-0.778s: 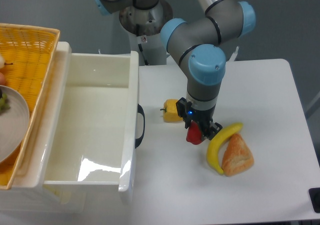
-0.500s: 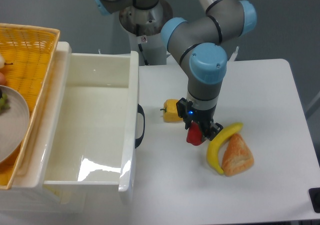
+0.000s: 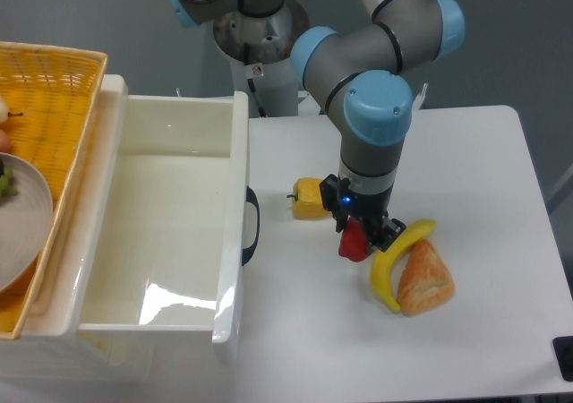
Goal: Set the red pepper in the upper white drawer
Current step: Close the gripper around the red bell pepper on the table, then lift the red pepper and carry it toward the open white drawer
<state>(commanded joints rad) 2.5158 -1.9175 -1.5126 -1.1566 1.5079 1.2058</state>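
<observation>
The red pepper (image 3: 353, 244) is small and glossy, held in my gripper up above the white table. My gripper (image 3: 361, 236) points straight down over it with its fingers on either side of the pepper and looks shut on it. The arm's wrist hides the pepper's top. The upper white drawer (image 3: 240, 206) stands pulled open at the left, deep and with nothing in it, its dark curved handle (image 3: 252, 227) facing the pepper.
A yellow pepper (image 3: 308, 198) lies left of the gripper. A banana (image 3: 392, 261) and a bread wedge (image 3: 424, 278) lie to the right. A yellow woven basket (image 3: 54, 90) with a plate (image 3: 20, 222) sits at the far left.
The arm and gripper have shifted slightly to the right, and the red pepper has moved a little with them.
</observation>
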